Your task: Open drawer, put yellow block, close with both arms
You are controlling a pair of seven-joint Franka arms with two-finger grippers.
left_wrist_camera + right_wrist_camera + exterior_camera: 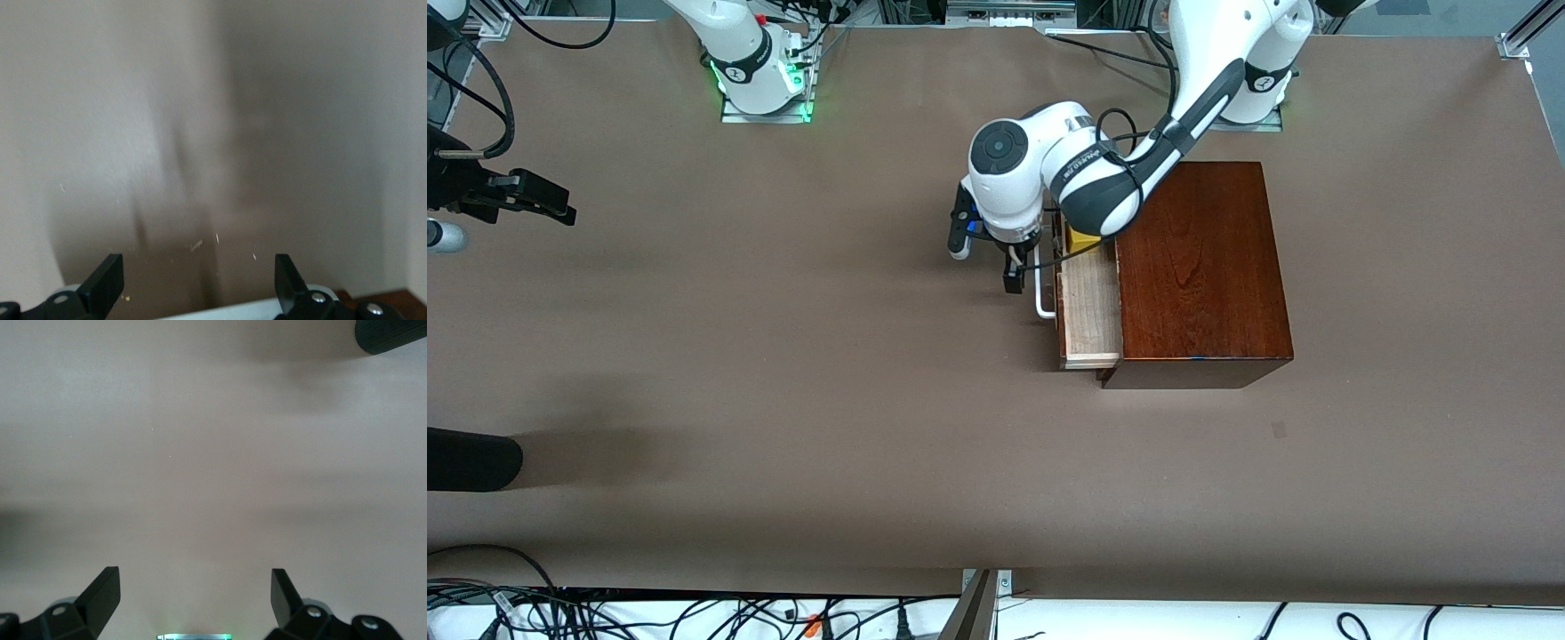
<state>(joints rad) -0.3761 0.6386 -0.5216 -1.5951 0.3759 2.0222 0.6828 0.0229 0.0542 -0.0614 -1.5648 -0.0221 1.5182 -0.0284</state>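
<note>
On the brown desk [783,373], toward the left arm's end, we see the yellow block [1083,242] inside the half-open drawer [1089,311]; the left gripper [1021,267], fingers spread, hangs beside its handle [1040,298] and could jam an off-centre push, while the right gripper [193,590], also spread, waits at the opposite edge.

Front view: even, bright overhead light; sharp focus. Soft shadows lie on the tabletop [783,400] beneath the left hand [996,258]. Faint sheen on the wooden box [1200,267]. Green glow at one arm base [760,84]. Wrist views: tabletop hazy and smeared with streaked shadows, dimmer ahead of the left hand.
</note>
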